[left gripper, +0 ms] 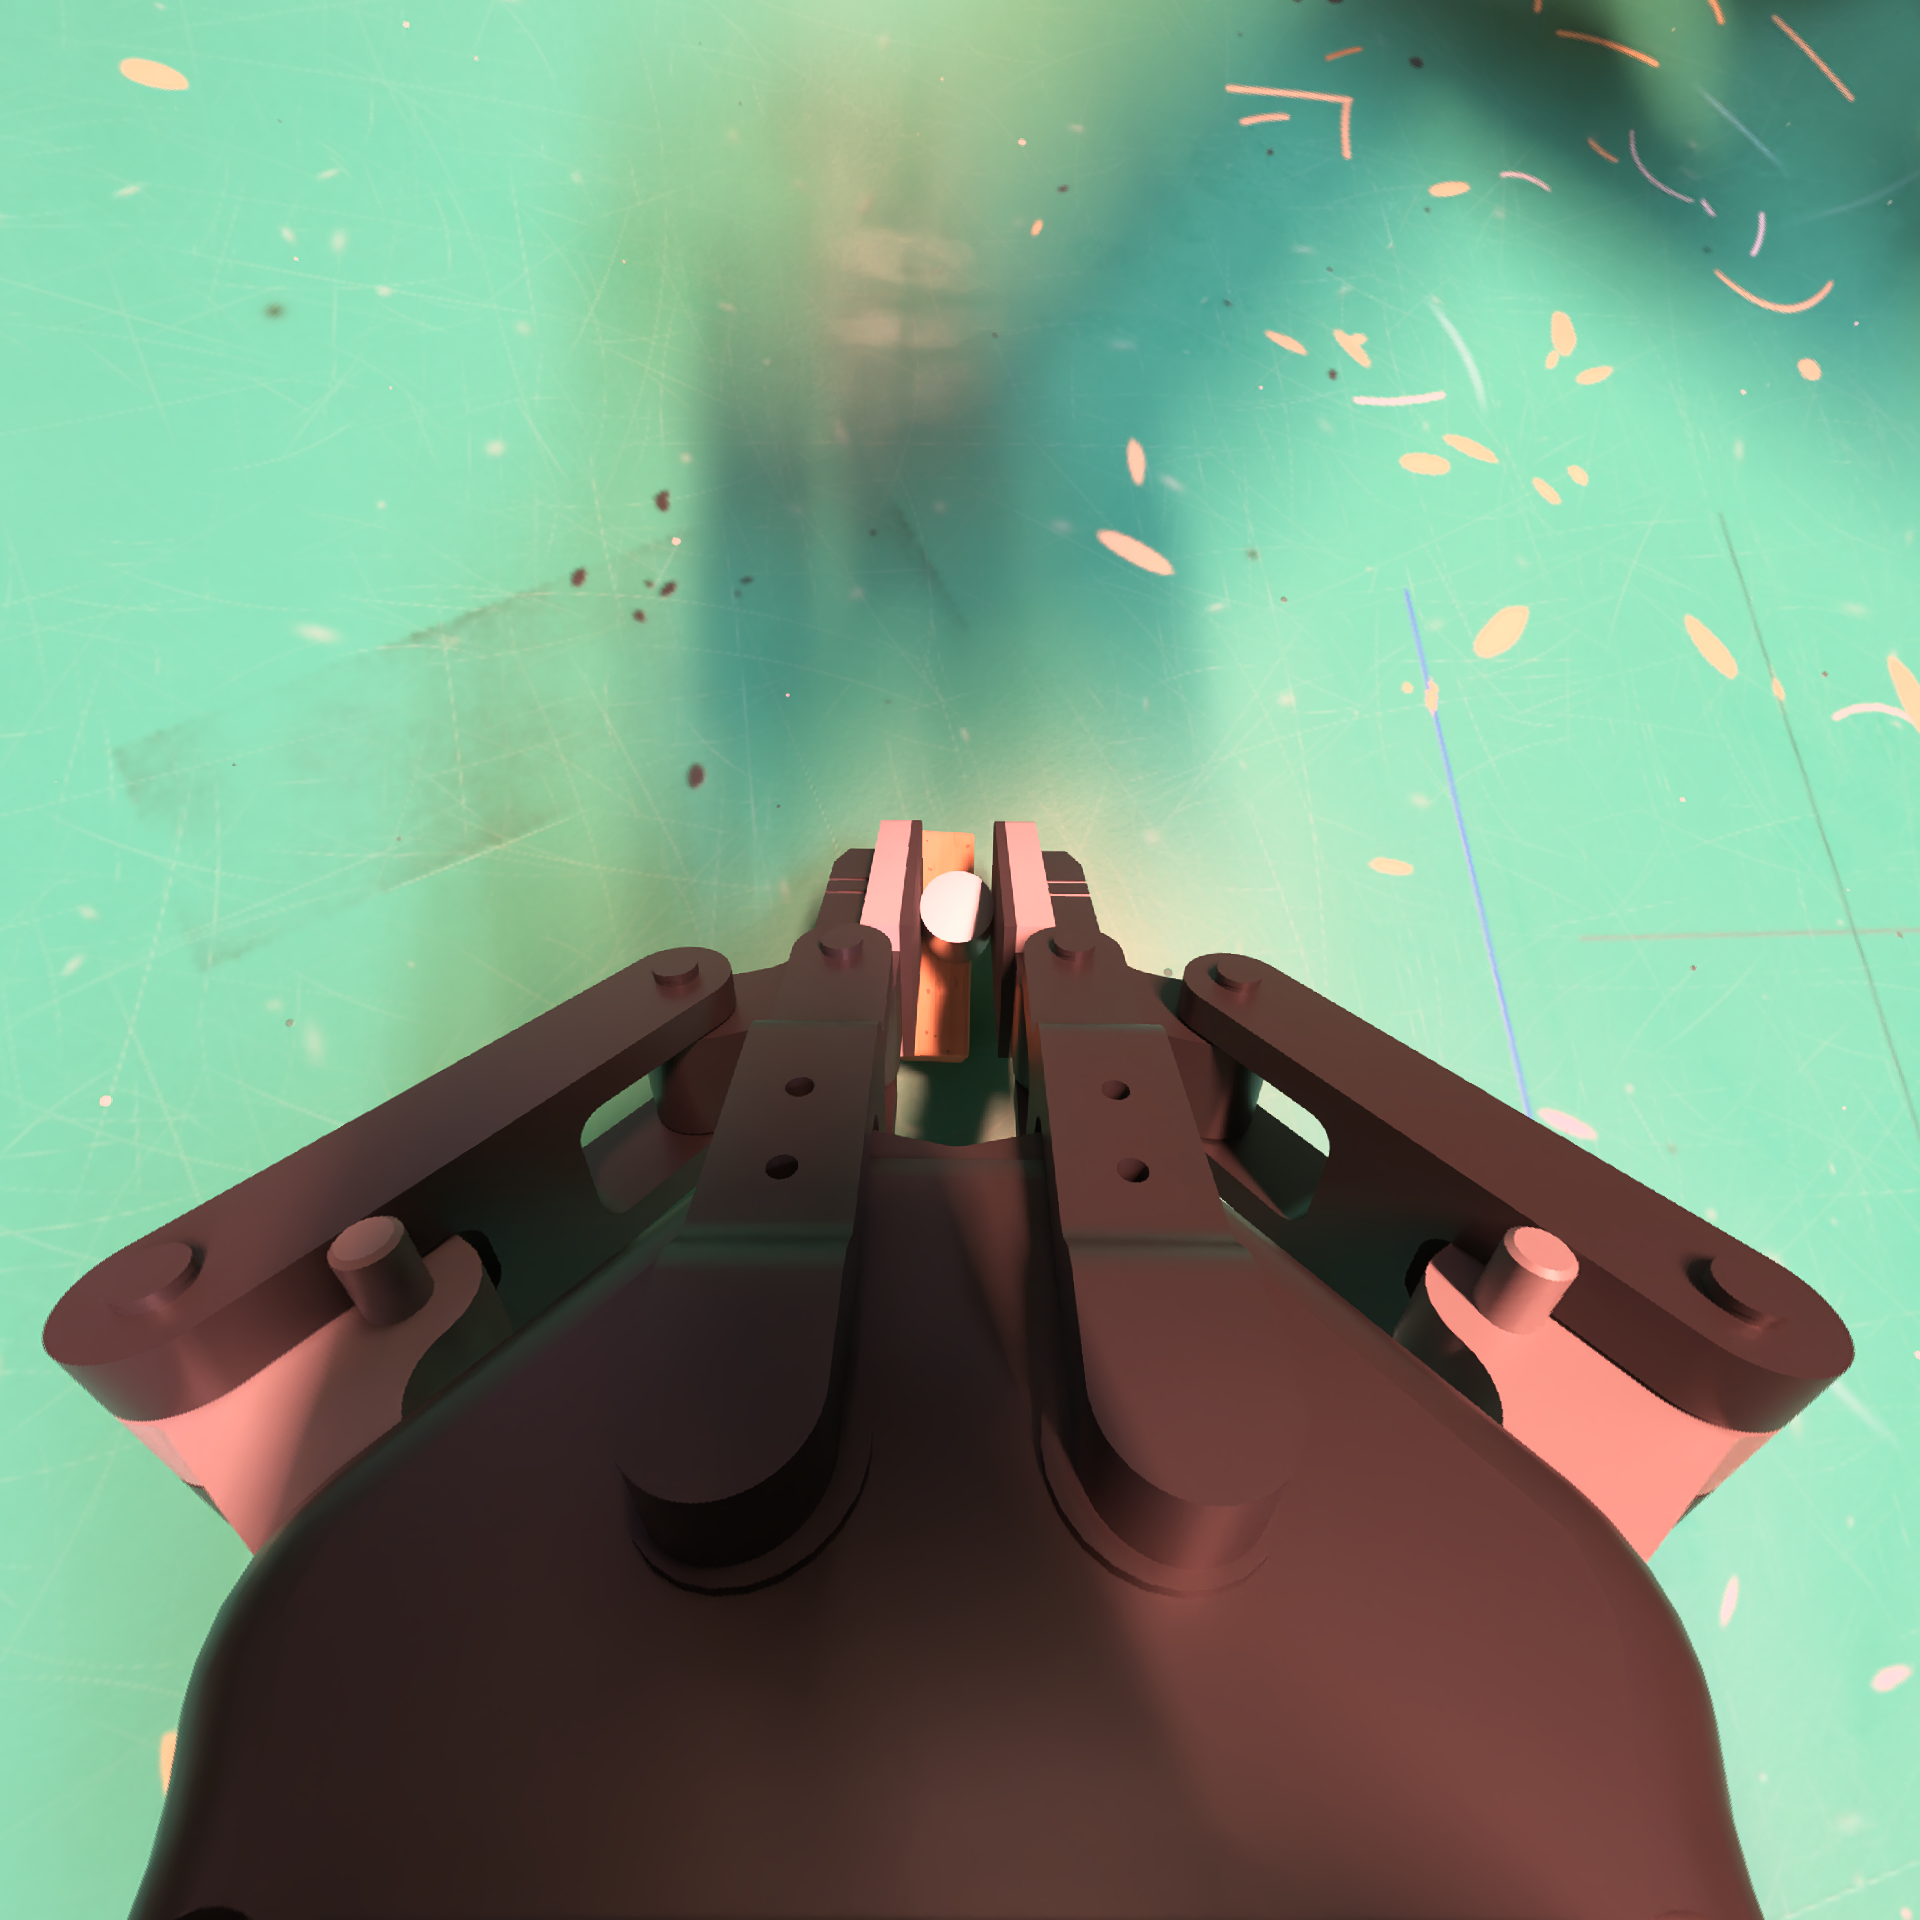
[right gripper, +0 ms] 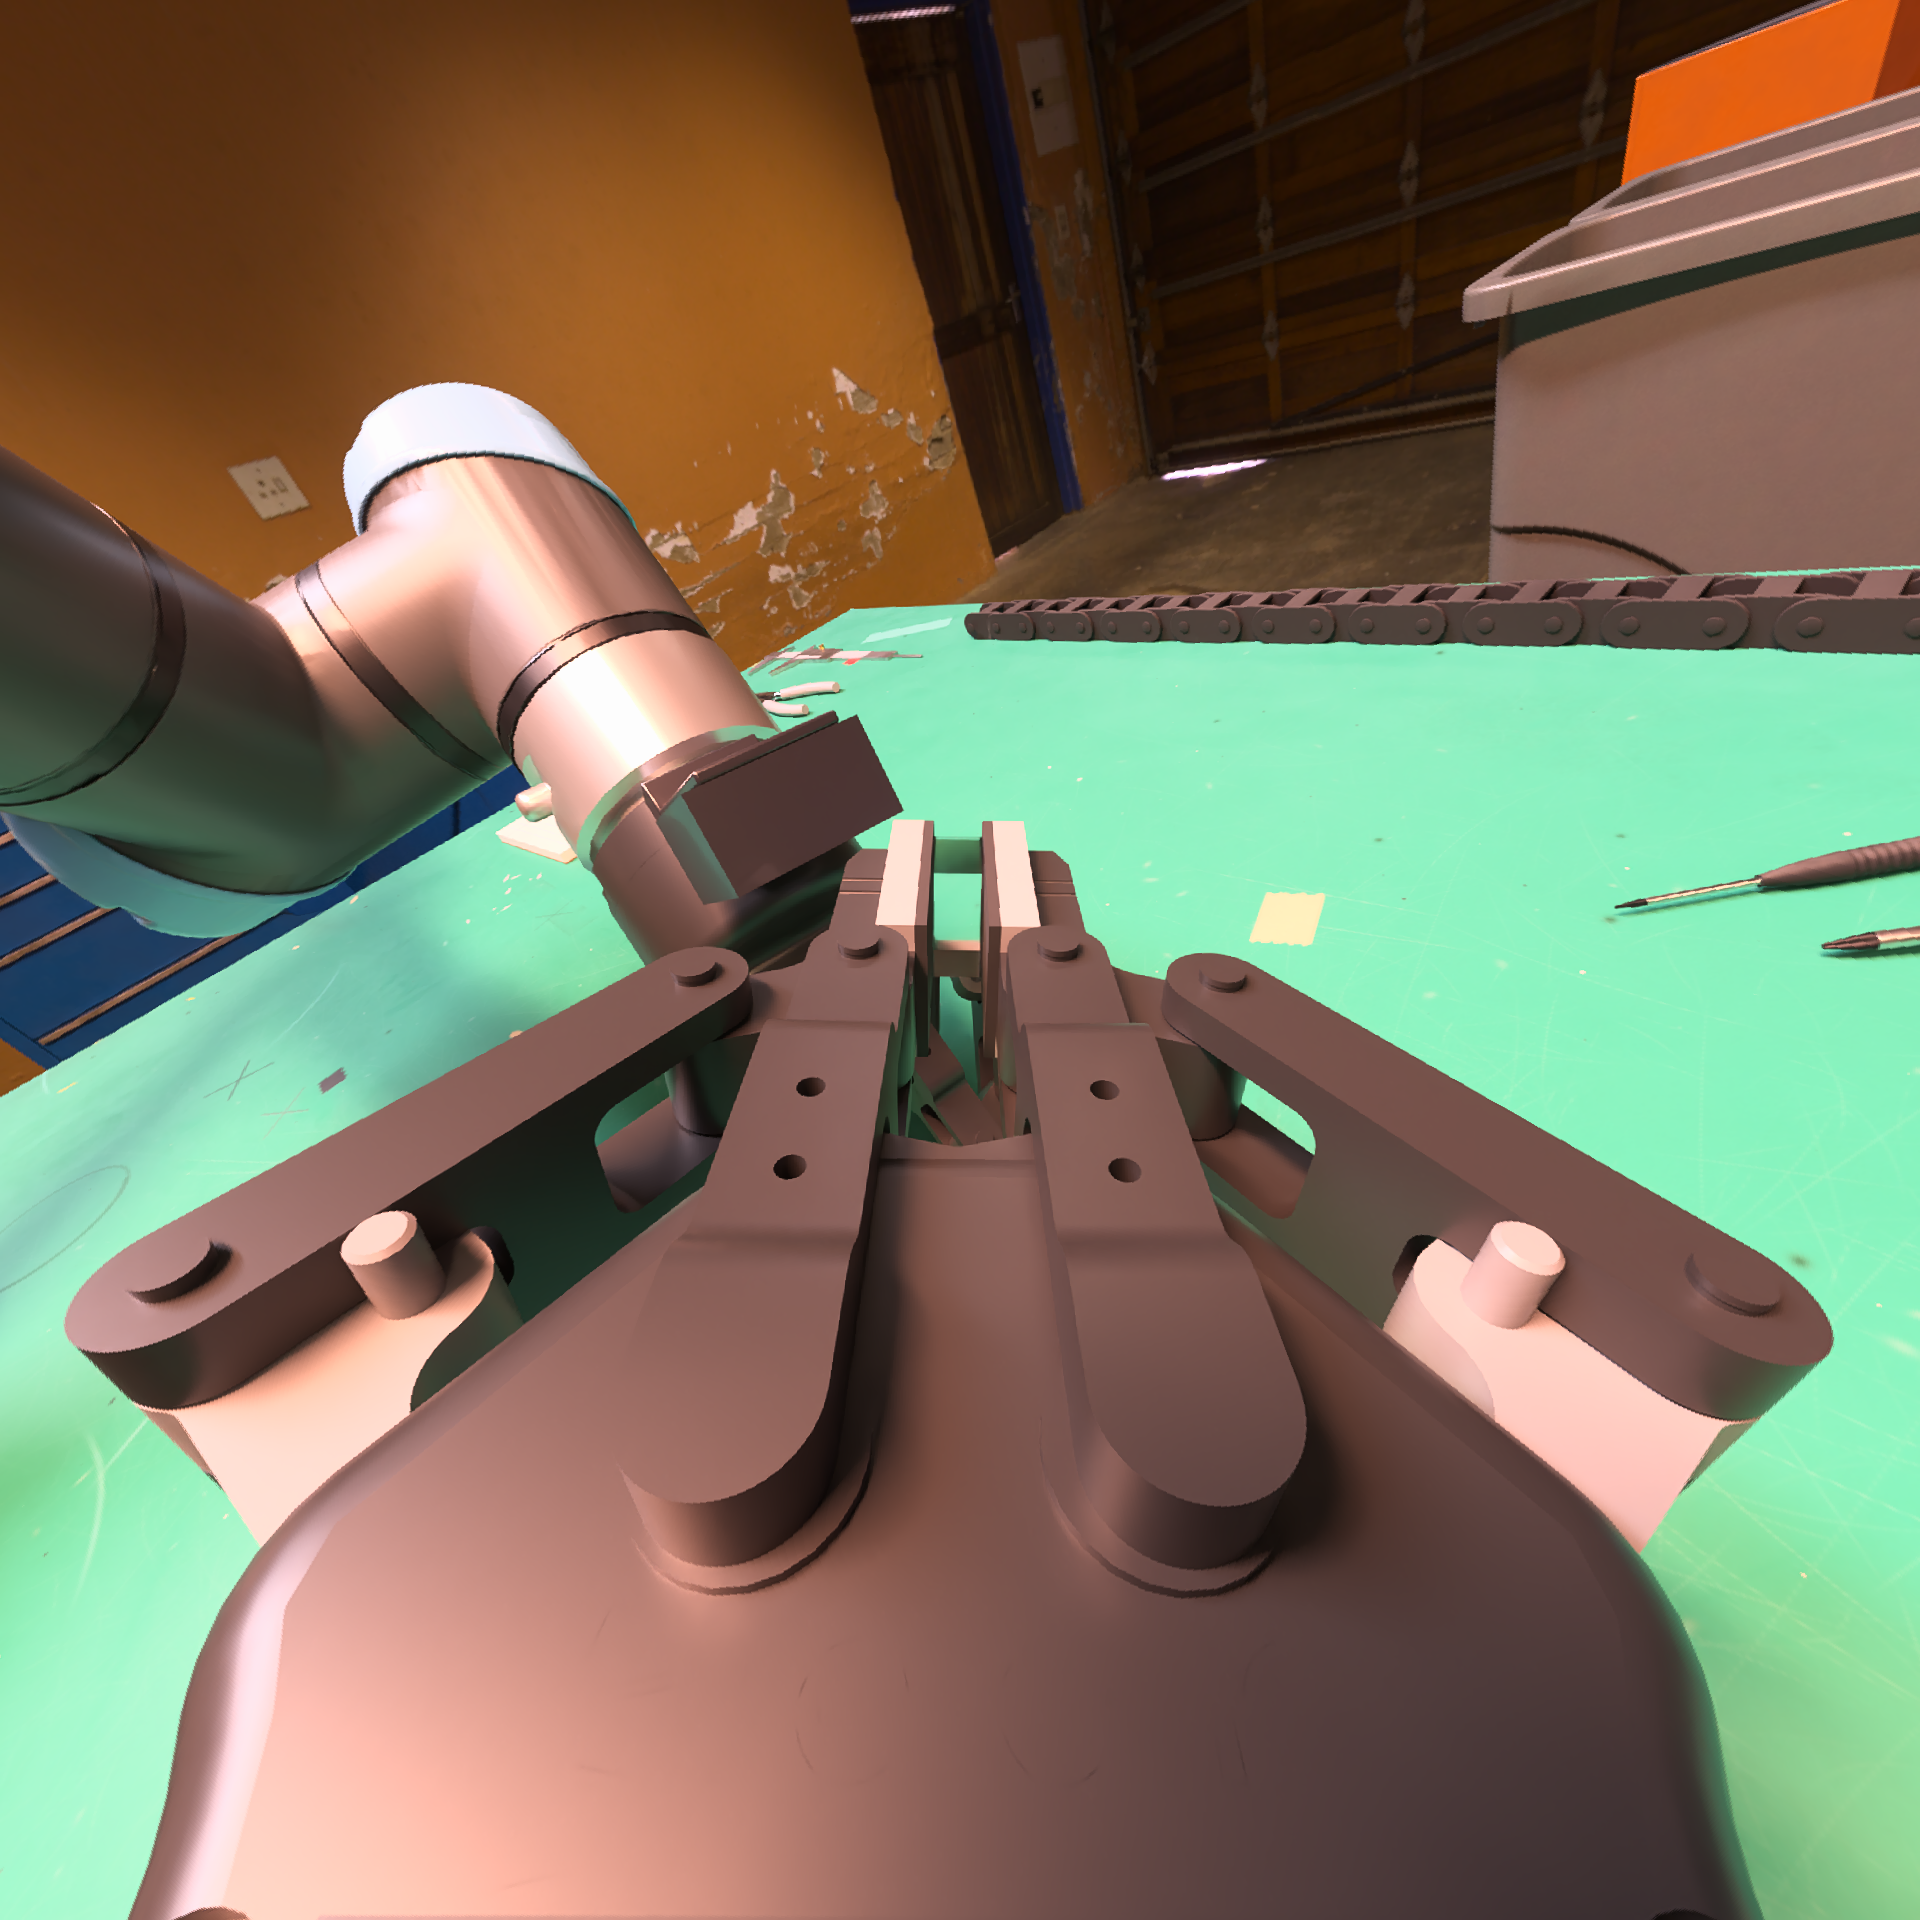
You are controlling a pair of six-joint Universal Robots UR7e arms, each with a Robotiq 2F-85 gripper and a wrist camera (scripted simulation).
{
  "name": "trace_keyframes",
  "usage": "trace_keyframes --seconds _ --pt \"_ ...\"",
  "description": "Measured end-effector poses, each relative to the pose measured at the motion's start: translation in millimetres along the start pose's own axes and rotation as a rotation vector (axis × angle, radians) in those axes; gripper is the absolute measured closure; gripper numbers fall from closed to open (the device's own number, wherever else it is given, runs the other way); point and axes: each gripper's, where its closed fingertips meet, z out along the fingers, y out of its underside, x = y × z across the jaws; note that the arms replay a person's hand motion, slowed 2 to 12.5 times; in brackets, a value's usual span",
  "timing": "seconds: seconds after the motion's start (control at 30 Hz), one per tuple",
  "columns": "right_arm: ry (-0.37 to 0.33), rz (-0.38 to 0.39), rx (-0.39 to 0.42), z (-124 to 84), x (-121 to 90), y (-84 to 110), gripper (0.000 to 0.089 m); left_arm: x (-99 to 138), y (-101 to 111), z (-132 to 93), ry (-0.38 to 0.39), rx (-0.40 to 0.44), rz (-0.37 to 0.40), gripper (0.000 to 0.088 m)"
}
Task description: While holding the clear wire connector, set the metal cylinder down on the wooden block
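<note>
In the left wrist view my left gripper (left gripper: 958,844) points down at the green mat (left gripper: 364,520) and is shut on the metal cylinder (left gripper: 954,906), whose pale round end faces the camera. The wooden block (left gripper: 938,1016), a narrow orange-brown piece, lies directly below the cylinder between the fingers. I cannot tell whether the cylinder touches it. In the right wrist view my right gripper (right gripper: 957,831) is shut on the clear wire connector (right gripper: 958,943), a see-through piece held between the pads above the mat. The left arm (right gripper: 468,675) reaches in from the left, just beyond the right fingertips.
A dark cable chain (right gripper: 1455,618) runs along the far edge of the mat (right gripper: 1351,779). Two screwdrivers (right gripper: 1766,873) lie at the right. A grey bin (right gripper: 1704,416) stands beyond the back right. A small tan patch (right gripper: 1286,918) lies on the mat.
</note>
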Motion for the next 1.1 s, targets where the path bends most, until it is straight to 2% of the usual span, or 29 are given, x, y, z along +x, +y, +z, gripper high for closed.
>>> trace_keyframes --seconds 1.1 --pt "-0.005 0.008 -0.002 0.3 0.2 1.1 0.0813 -3.8 2.0 -2.5 -0.006 0.012 0.018 0.0762"
